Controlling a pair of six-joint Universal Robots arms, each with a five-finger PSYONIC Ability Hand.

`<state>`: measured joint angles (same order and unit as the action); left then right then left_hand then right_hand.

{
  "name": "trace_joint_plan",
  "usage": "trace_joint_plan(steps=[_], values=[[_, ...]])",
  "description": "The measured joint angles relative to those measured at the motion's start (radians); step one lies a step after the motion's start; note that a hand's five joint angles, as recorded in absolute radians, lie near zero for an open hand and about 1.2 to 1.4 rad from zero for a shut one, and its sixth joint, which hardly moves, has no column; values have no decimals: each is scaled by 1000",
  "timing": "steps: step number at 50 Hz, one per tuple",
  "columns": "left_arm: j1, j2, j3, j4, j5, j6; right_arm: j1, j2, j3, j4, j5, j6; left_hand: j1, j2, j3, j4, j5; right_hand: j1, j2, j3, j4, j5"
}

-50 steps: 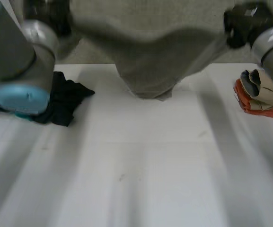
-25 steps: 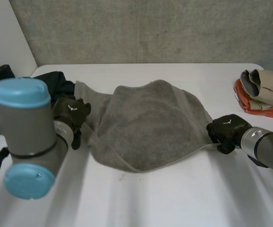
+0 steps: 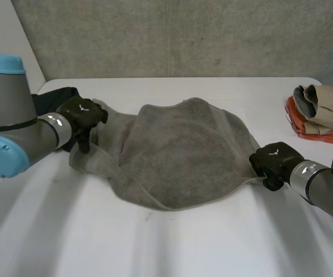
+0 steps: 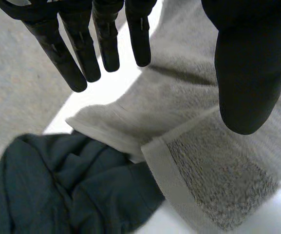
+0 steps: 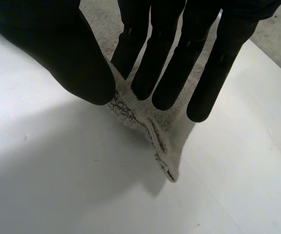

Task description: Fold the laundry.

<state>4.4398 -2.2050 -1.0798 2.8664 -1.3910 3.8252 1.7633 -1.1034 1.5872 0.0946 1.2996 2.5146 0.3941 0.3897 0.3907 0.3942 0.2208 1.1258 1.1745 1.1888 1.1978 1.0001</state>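
You have the grey terry towel [image 3: 178, 153] lying rumpled across the middle of the white table [image 3: 172, 242]. Your right hand [image 3: 273, 160] pinches its right corner between thumb and straight fingers. Your left hand [image 3: 82, 113] sits over the left corner, fingers straight and spread, thumb apart (gripping nothing). A dark crumpled garment [image 4: 57, 190] touches that corner. A folded orange-and-beige stack [image 3: 319, 115] sits well apart, at the table's right edge.

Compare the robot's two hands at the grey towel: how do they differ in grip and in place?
The left hand has straight, spread fingers and holds nothing; the right hand pinches a corner of the towel between thumb and fingers. The left hand is over the towel end beside the dark garment; the right hand is at the opposite end, with bare table around it. Both are black and at the towel's ends.
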Motion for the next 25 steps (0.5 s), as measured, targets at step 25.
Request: trace_joint_plan(steps=[25], values=[[-18,71,-79,-172,-164,-2,-73,-119,-62,183,23,-92,749,802,794,800,754,0,0,0,0,0]])
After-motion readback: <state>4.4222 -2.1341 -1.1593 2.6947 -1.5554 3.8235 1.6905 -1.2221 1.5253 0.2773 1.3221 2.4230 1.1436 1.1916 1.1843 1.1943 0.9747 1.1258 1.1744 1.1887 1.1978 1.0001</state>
